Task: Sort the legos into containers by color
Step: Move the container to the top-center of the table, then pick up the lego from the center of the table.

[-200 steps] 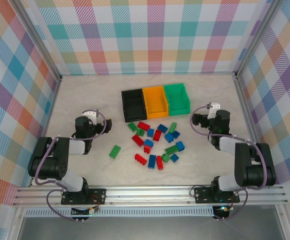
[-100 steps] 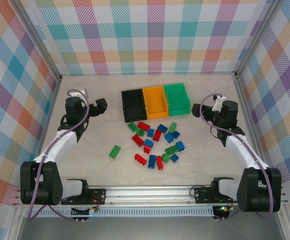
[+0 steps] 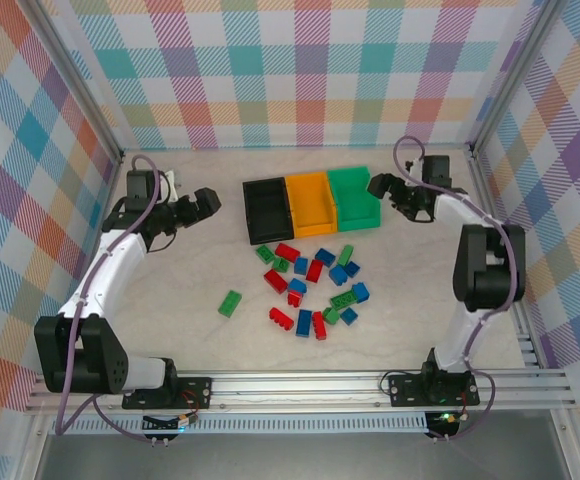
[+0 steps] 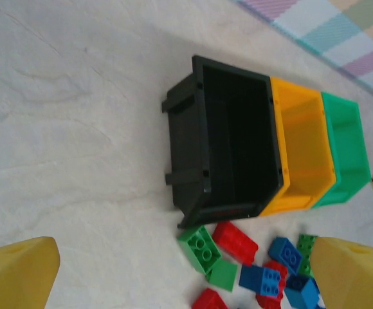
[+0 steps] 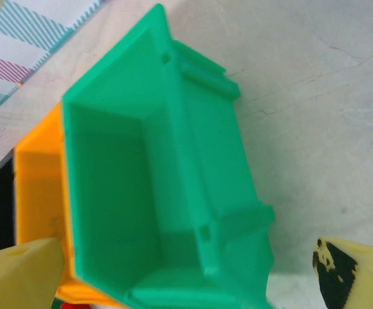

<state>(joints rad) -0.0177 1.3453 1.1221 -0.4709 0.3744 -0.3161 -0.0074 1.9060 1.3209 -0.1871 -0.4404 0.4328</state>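
Hovering beside the containers (image 3: 313,229) with left fingers (image 4: 13,270) and right fingers (image 5: 19,273) spread, empty. Likely light, rigid, slick legos (image 3: 315,270) at table (image 3: 180,290) centre: pinch flat sidewalls, not studs.

Lab test cell: plaid walls (image 3: 300,70), aluminium rails (image 3: 300,385)

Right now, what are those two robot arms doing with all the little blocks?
They are getting ready to sort the legos by color, but no brick has been picked up yet. The left fingers hover beside the black bin, and the right fingers hover beside the green bin. Both are open and empty. The orange bin sits between those two, and all three look empty. The red, green and blue bricks lie on the table in front of the bins.
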